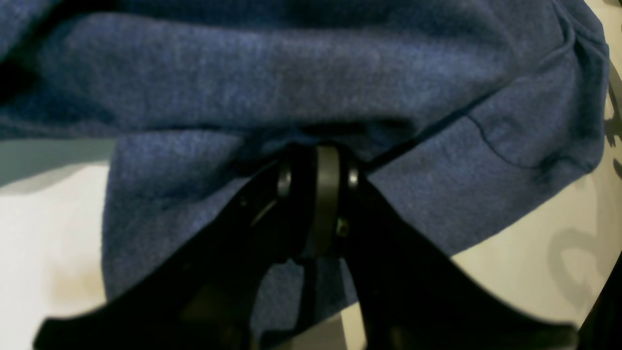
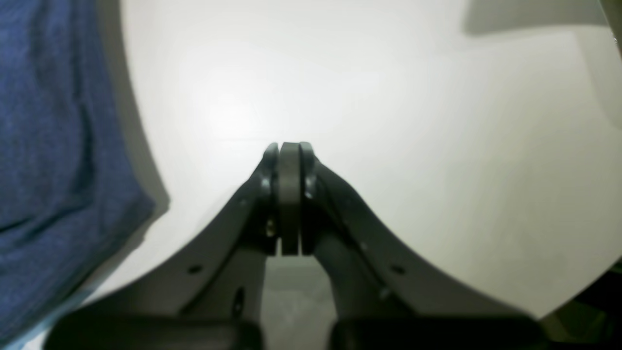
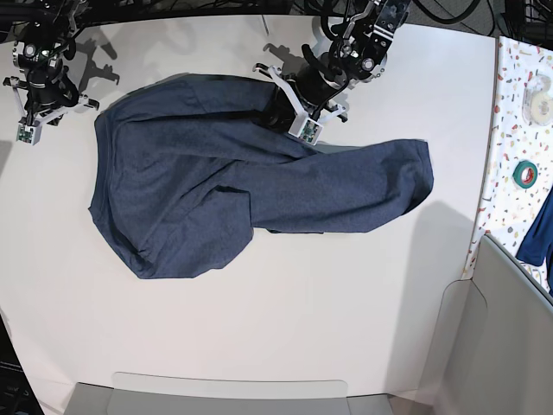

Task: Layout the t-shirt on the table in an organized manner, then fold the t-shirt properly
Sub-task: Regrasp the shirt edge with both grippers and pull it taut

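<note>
Still the laying-out step: the t-shirt (image 3: 259, 194) sits bunched toward the tabletop's (image 3: 285, 328) far edge. Left tool (image 1: 318, 167) pinches its fabric; right tool (image 2: 290, 150) is closed, empty, near the far-left corner. Next I'd guess a pull to spread it flat.

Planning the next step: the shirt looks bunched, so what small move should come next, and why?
Probably draw the left tool, pinching the t-shirt, outward over the table: the cloth lies crumpled and folded on itself, and the right tool is shut, holding nothing.
</note>
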Motion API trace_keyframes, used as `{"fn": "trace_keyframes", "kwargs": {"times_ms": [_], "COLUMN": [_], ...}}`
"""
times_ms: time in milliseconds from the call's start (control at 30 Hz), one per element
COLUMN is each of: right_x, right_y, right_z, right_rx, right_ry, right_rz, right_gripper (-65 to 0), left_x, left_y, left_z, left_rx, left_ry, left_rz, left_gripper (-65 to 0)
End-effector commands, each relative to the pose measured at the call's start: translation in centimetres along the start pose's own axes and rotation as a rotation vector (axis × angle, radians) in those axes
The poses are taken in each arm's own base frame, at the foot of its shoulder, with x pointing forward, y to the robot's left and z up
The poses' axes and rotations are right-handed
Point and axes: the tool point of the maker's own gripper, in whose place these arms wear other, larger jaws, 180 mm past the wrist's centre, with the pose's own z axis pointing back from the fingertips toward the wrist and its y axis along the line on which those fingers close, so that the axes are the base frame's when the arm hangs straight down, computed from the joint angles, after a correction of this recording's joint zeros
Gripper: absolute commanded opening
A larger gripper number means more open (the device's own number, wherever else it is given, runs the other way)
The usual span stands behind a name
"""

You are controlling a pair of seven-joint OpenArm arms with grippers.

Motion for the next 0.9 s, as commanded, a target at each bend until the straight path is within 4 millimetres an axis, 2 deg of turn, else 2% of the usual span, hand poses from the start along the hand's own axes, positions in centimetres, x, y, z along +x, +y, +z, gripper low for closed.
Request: {"fn": "trace_keyframes", "kwargs": {"times_ms": [0, 133, 300, 367, 467, 533, 600, 767, 867], "right_x": [1.7, 3.2, 3.9, 3.6, 3.1, 3.1, 3.1, 3.1, 3.1], "right_y": [0.7, 3.6, 10.1, 13.2, 16.4, 17.6, 17.8, 17.9, 18.1], "right_z": [0.6, 2.0, 2.8, 3.3, 4.0, 4.3, 4.4, 4.4, 4.5], "right_rx": [0.024, 0.127, 0.336, 0.422, 0.507, 0.539, 0.546, 0.547, 0.554], "right_ry": [-0.066, -0.129, -0.143, -0.126, -0.109, -0.108, -0.108, -0.109, -0.109], "right_rz": [-0.022, -0.098, -0.143, -0.116, -0.077, -0.06, -0.057, -0.055, -0.054], "right_gripper": [-65.0, -65.0, -65.0, -65.0, -65.0, -65.0, -65.0, -65.0, -65.0], "left_x": [-6.9, -6.9, -7.1, -7.2, -7.3, -7.2, -6.6, -3.9, -2.0], "left_y": [2.9, 2.8, 1.8, 1.5, 0.6, -0.5, -1.3, -3.0, -3.8], "left_z": [1.1, 1.0, 0.8, 0.8, 0.7, 0.7, 0.7, 1.7, 2.8], "left_rx": [0.127, 0.125, 0.109, 0.105, 0.082, 0.055, 0.034, 0.003, -0.012], "left_ry": [0.28, 0.282, 0.286, 0.289, 0.29, 0.288, 0.273, 0.19, 0.131], "left_rz": [-0.023, -0.023, -0.005, 0.002, -0.008, -0.029, -0.043, -0.053, -0.067], "left_gripper": [-58.6, -58.6, -58.6, -58.6, -58.6, -58.6, -58.5, -58.2, -53.7]}}
